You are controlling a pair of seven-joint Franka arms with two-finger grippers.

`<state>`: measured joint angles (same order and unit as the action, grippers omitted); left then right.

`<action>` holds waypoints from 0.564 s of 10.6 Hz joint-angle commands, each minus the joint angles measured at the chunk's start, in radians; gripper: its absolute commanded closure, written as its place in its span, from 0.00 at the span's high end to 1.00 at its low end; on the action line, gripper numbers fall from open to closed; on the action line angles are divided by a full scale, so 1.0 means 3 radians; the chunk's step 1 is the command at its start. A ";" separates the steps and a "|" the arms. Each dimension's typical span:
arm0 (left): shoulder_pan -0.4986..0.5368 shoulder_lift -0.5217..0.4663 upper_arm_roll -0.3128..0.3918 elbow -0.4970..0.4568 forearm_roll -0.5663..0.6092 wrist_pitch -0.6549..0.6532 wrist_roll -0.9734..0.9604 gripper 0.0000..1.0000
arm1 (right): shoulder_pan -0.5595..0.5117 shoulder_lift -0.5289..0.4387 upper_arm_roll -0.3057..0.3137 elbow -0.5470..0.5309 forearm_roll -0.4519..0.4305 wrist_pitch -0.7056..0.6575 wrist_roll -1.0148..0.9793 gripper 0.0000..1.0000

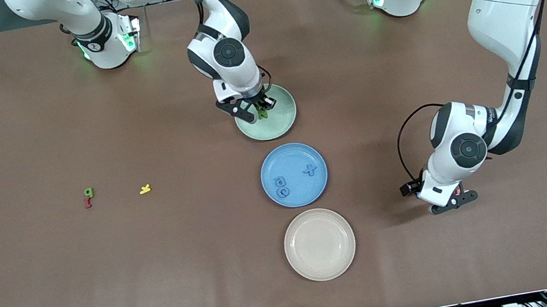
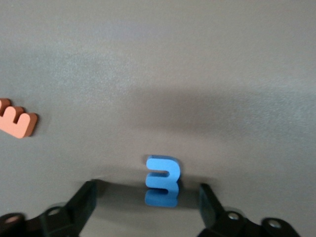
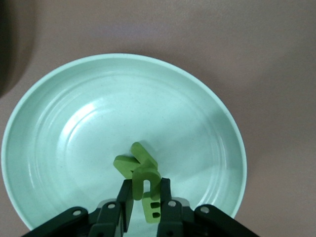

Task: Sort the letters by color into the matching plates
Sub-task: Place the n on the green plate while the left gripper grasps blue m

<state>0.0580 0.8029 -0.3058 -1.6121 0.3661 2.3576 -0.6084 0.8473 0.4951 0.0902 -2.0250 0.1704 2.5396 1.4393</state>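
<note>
Right wrist view, lower centre: your right gripper [image 3: 145,197] pinches a green letter [image 3: 146,185] over the green plate [image 3: 59,123]. Left gripper [image 2: 148,207] stands open astride a blue letter [image 2: 163,180] on the table. Foam looks light and soft; grip its flat faces.

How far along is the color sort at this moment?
Three blue letters lie in the blue plate. The right gripper holds a green letter over the green plate; the open left gripper straddles another blue letter. A green letter stays unsorted.
</note>
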 commanded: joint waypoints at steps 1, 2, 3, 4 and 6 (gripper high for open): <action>-0.0030 0.0059 0.0037 0.0071 0.0073 0.0036 -0.0038 0.00 | -0.0002 0.0063 -0.0014 0.0082 0.0005 -0.0008 0.0101 0.80; -0.0025 0.0059 0.0037 0.0071 0.0073 0.0102 -0.0038 0.00 | -0.0002 0.0063 -0.0014 0.0087 0.0000 -0.0013 0.0197 1.00; -0.0030 0.0064 0.0037 0.0071 0.0073 0.0118 -0.0038 0.00 | -0.0012 0.0053 -0.0014 0.0113 -0.0006 -0.0018 0.0233 1.00; -0.0030 0.0064 0.0037 0.0071 0.0073 0.0118 -0.0038 0.00 | -0.0022 0.0027 -0.0014 0.0123 -0.0006 -0.0044 0.0234 1.00; -0.0030 0.0054 0.0037 0.0071 0.0073 0.0118 -0.0043 0.00 | -0.0144 -0.0070 -0.0019 0.0225 -0.0016 -0.0349 0.0229 1.00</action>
<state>0.0562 0.7975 -0.3029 -1.5952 0.3664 2.3672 -0.6084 0.8437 0.5026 0.0823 -1.9960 0.1710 2.5294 1.4879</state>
